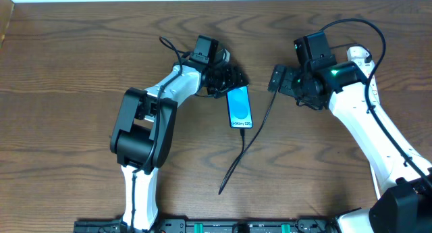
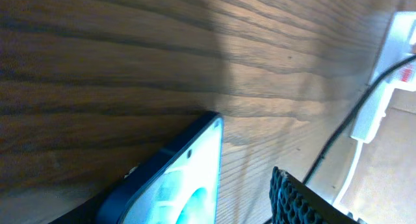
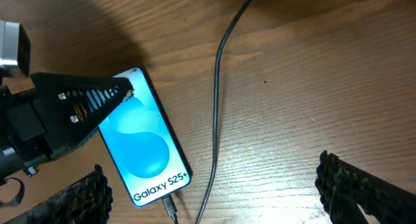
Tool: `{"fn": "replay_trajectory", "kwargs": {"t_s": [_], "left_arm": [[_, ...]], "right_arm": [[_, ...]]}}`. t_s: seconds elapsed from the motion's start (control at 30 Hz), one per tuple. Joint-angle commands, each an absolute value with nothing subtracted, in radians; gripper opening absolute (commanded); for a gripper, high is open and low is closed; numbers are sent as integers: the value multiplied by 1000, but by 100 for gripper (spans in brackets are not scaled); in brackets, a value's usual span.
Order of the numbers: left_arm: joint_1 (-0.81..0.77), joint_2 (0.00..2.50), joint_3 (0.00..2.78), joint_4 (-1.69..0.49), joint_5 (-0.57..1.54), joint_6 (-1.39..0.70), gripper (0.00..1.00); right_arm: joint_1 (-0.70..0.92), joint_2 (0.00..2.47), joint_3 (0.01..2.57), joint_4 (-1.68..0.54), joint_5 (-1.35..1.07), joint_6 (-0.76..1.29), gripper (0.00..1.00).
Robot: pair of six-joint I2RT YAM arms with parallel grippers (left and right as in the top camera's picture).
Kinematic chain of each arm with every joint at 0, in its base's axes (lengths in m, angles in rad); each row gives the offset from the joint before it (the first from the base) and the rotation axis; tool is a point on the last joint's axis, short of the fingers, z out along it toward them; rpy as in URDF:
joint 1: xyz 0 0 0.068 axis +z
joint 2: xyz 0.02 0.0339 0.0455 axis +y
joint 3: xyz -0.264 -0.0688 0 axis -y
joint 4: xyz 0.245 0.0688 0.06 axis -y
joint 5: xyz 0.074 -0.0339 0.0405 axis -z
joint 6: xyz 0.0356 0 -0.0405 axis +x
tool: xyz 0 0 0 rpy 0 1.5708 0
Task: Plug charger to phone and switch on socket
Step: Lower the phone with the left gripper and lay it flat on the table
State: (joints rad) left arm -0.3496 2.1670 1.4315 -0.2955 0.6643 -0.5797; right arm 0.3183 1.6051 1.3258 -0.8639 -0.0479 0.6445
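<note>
The phone (image 1: 239,106) lies flat mid-table, its cyan screen (image 3: 146,139) reading "Galaxy S25+". The charger (image 1: 260,125) is a thin black cable, and its plug tip (image 3: 170,208) sits in the phone's bottom end. My left gripper (image 1: 226,79) straddles the phone's top end (image 2: 188,178). It is open, and its ribbed right pad (image 2: 305,201) stands clear of the phone's edge. My right gripper (image 1: 280,81) hovers right of the phone, wide open and empty, its fingers (image 3: 364,191) either side of the cable. The socket (image 2: 400,42), white with red marks, shows in the left wrist and overhead views.
The charger's slack runs down to a loop near the front (image 1: 221,191). The strip's white cord (image 2: 354,165) lies beside the black cable (image 2: 338,130). A black rail (image 1: 223,226) lines the wooden table's (image 1: 81,57) front edge.
</note>
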Motion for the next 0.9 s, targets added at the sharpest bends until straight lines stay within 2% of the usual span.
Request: {"fn": "replay_trajectory", "kwargs": {"t_s": [0.0, 0.33, 0.37, 0.4, 0.47, 0.53, 0.87], "left_arm": [[-346, 2198, 1409, -372, 443, -577, 63], [-345, 2198, 1409, -452, 321, -577, 64], [-345, 2198, 1409, -450, 320, -577, 66], [-344, 2198, 1409, -443, 319, -576, 75], [-337, 2194, 1410, -440, 318, -540, 84], [-322, 2180, 1411, -450, 274, -528, 88], [-241, 1914, 1411, -546, 36, -405, 89]], "right_arm": [[324, 1595, 1327, -868, -32, 631, 99], [324, 1595, 1327, -868, -32, 631, 99], [324, 1595, 1327, -868, -32, 631, 99], [324, 1595, 1327, -868, -31, 630, 99], [324, 1595, 1327, -868, -31, 630, 99], [324, 1595, 1327, -868, -31, 630, 99], [324, 1595, 1327, -868, -30, 631, 99]]}}
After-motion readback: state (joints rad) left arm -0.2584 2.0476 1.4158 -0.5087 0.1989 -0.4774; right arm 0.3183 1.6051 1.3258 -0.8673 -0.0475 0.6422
